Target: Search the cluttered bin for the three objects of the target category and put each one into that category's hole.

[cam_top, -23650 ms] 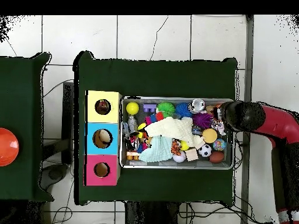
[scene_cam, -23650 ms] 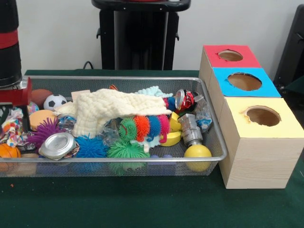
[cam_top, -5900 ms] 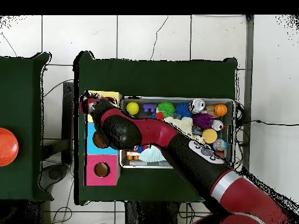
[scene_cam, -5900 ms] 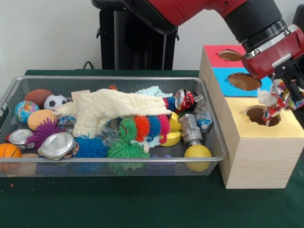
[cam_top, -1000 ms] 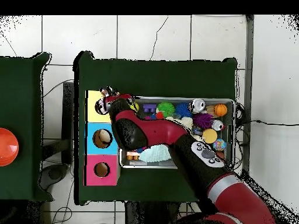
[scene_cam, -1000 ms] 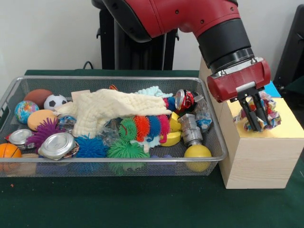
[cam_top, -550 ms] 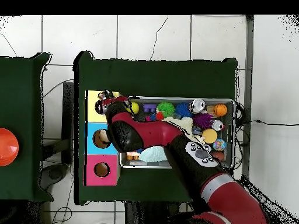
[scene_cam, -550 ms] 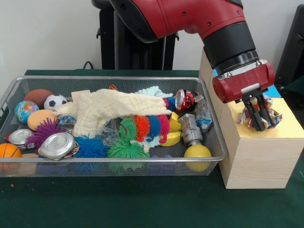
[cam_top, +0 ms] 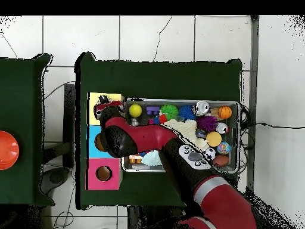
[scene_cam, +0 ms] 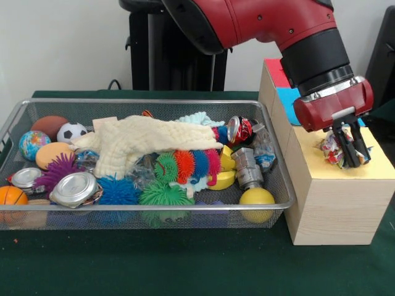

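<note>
Gripper (scene_cam: 350, 150) is positioned over the yellow-topped section (scene_cam: 376, 166) of the wooden sorting box, its dark fingers (scene_cam: 356, 152) pointing down and closed narrowly around a crumpled multicoloured wrapper (scene_cam: 334, 148). The wrapper bulges out on the bin side of the fingers and sits at or just above the yellow surface; whether it touches the surface cannot be told. The hole in this section is hidden behind the gripper and wrapper in the front view. In the overhead view the gripper (cam_top: 106, 102) lies over the yellow square (cam_top: 93, 117), with the wrist covering most of it.

Behind the gripper in the front view, the blue section (scene_cam: 287, 97) and the red section (scene_cam: 274, 66) are partly covered by the arm (scene_cam: 265, 21). The overhead view shows the red section's hole (cam_top: 103, 173) open, well apart from the gripper; the blue section's hole is largely under the arm.

The wire mesh bin (scene_cam: 279, 179) stands just beside the box, on the side of the gripper towards the picture's left in the front view. Nearest the gripper within it are a yellow ball (scene_cam: 257, 197), a grey metallic object and a red crushed can (scene_cam: 241, 130). Further off lie a cream cloth (scene_cam: 145, 140) over spiky rubber balls (scene_cam: 162, 192), a flattened silver can (scene_cam: 75, 189), and at the far end a globe ball (scene_cam: 32, 144), a soccer ball (scene_cam: 71, 131) and an orange basketball (scene_cam: 11, 197)
</note>
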